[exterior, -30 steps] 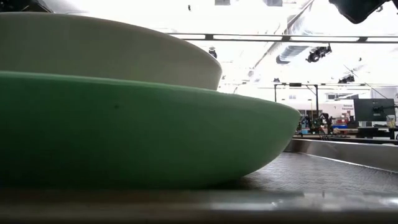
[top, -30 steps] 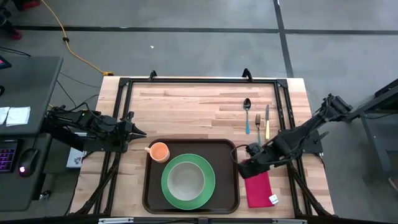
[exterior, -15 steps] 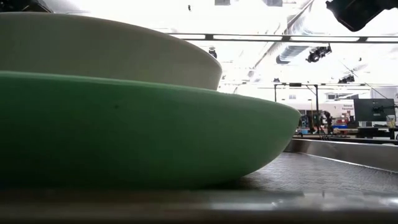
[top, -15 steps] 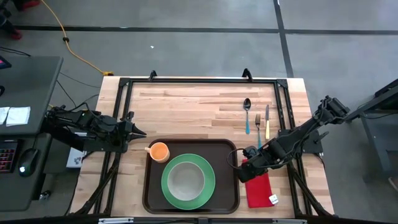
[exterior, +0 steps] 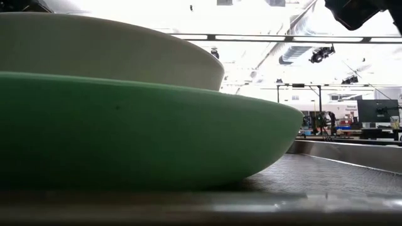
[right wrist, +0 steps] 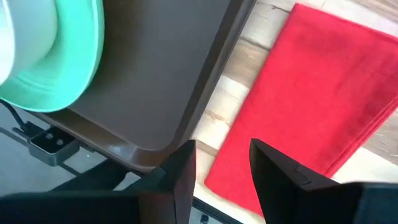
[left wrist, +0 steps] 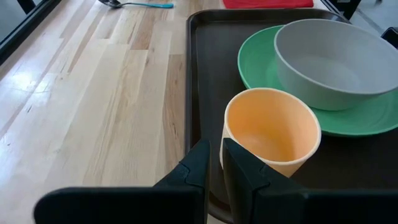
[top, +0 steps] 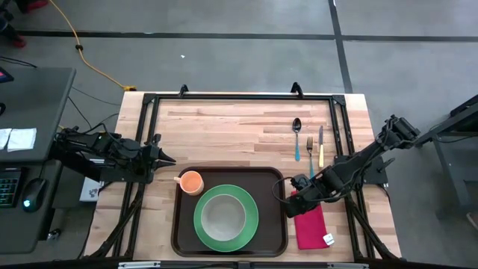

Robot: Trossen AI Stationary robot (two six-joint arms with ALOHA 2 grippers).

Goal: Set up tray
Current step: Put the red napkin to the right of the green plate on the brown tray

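Wooden surface (top: 224, 127): tray (top: 269, 224) near front edge, carrying plate (top: 250, 232), bowl (top: 222, 215), cup (top: 192, 181). Napkin (top: 310, 228), spoon (top: 296, 138), fork (top: 310, 153), knife (top: 320, 146) left off it. My right fingers (right wrist: 180, 168) apart above napkin, holding nothing; left fingers (left wrist: 200, 165) nearly together, idle beside cup.

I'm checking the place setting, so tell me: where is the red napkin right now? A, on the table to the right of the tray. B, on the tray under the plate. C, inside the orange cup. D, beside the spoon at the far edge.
A: the red napkin lies flat on the table, just outside the tray.
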